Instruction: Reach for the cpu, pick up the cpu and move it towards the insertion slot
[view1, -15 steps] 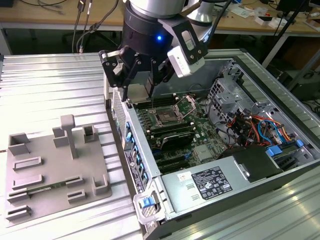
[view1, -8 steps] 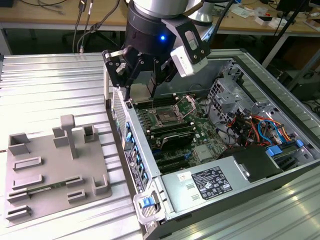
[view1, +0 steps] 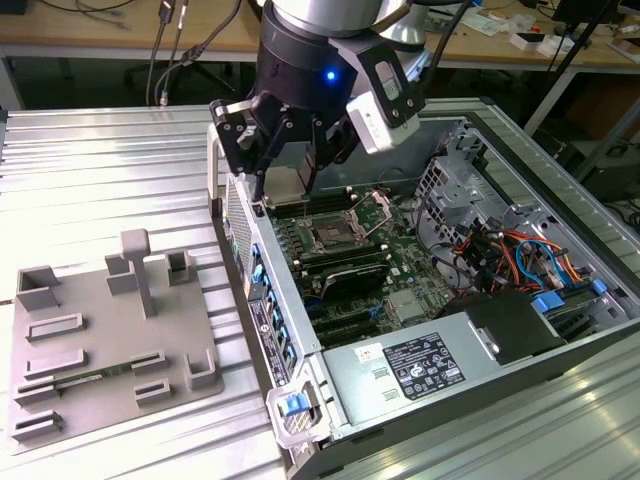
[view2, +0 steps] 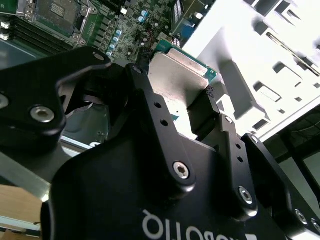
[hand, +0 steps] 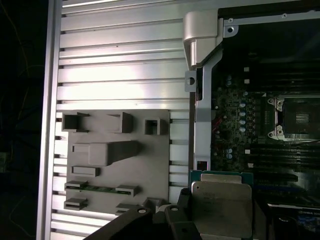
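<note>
The work surface is a table (view1: 110, 190) of ribbed aluminium slats running across the scene, bright where overhead light glances off the ridges. Beyond its far edge stands a wooden workbench (view1: 100, 30) that spans the far side of the room, with dark cables (view1: 165, 50) hanging over its front. At the exterior view's far right the workbench carries scattered white boxes and papers (view1: 525, 35), and dark stands and equipment (view1: 600, 130) crowd the shadowed space below. In the first wrist view the slatted table (hand: 120, 65) ends at a dark, unlit surround (hand: 22, 125).
</note>
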